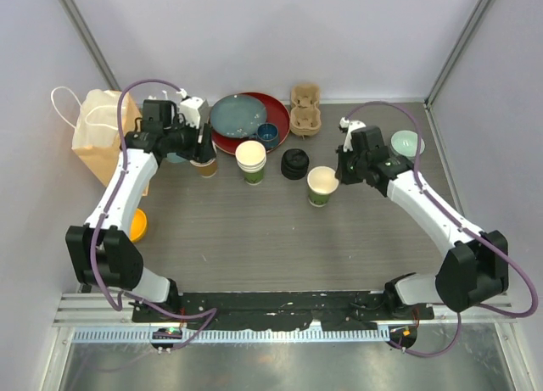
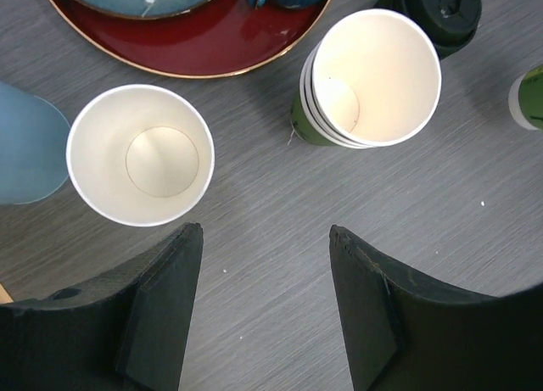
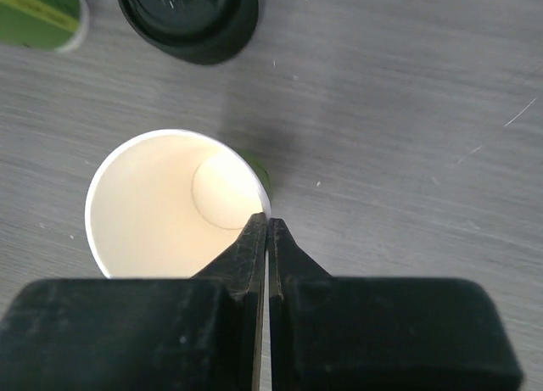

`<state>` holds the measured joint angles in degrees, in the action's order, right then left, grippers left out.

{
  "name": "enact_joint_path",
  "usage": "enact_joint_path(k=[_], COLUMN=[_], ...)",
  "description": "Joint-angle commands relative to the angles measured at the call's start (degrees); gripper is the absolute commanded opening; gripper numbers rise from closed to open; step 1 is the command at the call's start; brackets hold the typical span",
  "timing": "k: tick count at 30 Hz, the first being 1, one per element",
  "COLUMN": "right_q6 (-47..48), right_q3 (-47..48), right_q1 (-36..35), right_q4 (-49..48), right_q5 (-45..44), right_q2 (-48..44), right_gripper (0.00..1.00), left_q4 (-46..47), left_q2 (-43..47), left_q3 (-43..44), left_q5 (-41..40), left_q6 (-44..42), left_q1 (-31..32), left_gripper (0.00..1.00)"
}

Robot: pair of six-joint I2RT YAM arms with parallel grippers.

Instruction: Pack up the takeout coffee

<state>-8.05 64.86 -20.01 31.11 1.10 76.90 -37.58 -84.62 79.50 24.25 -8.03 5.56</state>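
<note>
A single green-sided cup (image 1: 321, 186) is held up over mid-table, cream inside. My right gripper (image 1: 340, 177) is shut on its right rim (image 3: 265, 206), one finger inside the wall and one outside. The brown-sided cup (image 1: 204, 164) stands at the back left; the left wrist view looks down into its empty inside (image 2: 140, 153). My left gripper (image 2: 265, 238) hangs open just on the near side of it, with only bare table between its fingers. A pile of black lids (image 1: 295, 164) sits between the cups and shows in the right wrist view (image 3: 188, 13).
A taller stack of nested green cups (image 1: 251, 160) stands beside the brown cup. Behind are a red plate (image 1: 273, 111) with a blue-grey dish, a cardboard cup carrier (image 1: 305, 111), a light-blue cup (image 2: 25, 145), a paper bag (image 1: 102, 136) far left and a mint bowl (image 1: 408, 142) right.
</note>
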Motion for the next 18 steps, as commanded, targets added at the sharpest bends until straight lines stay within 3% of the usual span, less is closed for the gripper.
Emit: enact_joint_path(k=[1,10,18], right_q6=[-2.2,-2.8,-3.0], right_q3=[-3.9,-8.3,-5.9], right_q1=[-0.5,-1.3,-5.2], right_q4=[-11.3,-15.0,-12.3], right_q5=[-0.8,-0.4,-3.8], right_q2=[0.1,3.2,5.2], right_gripper=[0.01,0.01,0.01], left_q4=[-0.6,-0.7,-0.7], left_q2=[-1.1,-3.8,-7.4], left_q3=[2.5,3.3,5.8], left_q5=[-2.5,-7.8,-10.5], left_q6=[-2.3,-6.4,-7.3], left_q1=[0.9,3.7,5.0], left_gripper=[0.65,0.64,0.64])
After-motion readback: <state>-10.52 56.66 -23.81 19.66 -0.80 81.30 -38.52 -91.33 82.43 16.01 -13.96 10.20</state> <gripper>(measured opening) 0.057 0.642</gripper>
